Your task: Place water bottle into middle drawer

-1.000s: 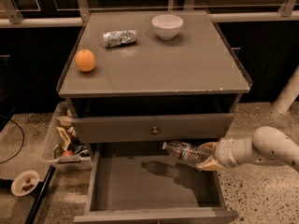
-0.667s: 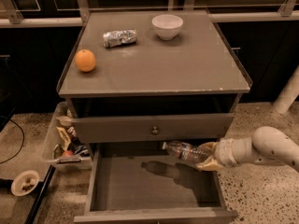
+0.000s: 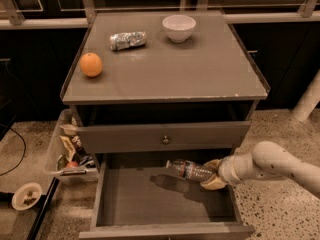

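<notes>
The water bottle (image 3: 190, 170) is clear ribbed plastic and lies roughly level, cap end pointing left, held above the open middle drawer (image 3: 150, 199). My gripper (image 3: 213, 176) comes in from the right on a white arm and is shut on the bottle's base end. The bottle hangs over the right half of the drawer's grey floor and casts a shadow on it. The drawer is pulled out below a grey drawer front (image 3: 162, 136) with a small round knob.
On the cabinet top (image 3: 200, 74) are an orange (image 3: 91, 64), a crumpled silver packet (image 3: 128, 40) and a white bowl (image 3: 179, 27). A bin of clutter (image 3: 70, 149) stands at the cabinet's left, and a small dish (image 3: 27, 196) lies on the floor.
</notes>
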Available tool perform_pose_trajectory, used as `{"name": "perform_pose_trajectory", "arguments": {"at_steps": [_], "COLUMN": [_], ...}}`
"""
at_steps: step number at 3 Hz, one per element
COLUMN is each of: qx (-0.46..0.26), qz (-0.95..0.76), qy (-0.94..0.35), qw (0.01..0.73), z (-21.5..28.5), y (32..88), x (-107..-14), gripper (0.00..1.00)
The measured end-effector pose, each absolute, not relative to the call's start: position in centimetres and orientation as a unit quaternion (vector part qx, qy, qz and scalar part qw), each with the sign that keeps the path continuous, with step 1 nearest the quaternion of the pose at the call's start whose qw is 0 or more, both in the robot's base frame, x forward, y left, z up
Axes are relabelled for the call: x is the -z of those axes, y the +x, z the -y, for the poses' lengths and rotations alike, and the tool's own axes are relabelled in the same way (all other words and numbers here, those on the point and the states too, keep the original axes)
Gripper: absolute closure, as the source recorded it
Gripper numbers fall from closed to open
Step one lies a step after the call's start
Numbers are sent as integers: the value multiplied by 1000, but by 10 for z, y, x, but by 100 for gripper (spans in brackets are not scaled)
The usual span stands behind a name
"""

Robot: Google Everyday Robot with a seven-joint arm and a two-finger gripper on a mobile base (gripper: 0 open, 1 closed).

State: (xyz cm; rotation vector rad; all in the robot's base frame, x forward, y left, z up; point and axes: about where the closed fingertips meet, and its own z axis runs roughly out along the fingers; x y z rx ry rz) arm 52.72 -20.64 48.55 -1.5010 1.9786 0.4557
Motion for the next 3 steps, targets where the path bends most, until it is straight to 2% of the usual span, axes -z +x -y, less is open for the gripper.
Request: {"name": "perform_pose_trajectory", "arguments": {"at_steps": [2,3], "qx": [-175,-176], "qz": [-767,-766], "qy": [-555,-553], "qw": [271,277], "z": [174,161], "y": [533,541], "x": [-417,-391], "gripper": [100,100]}}
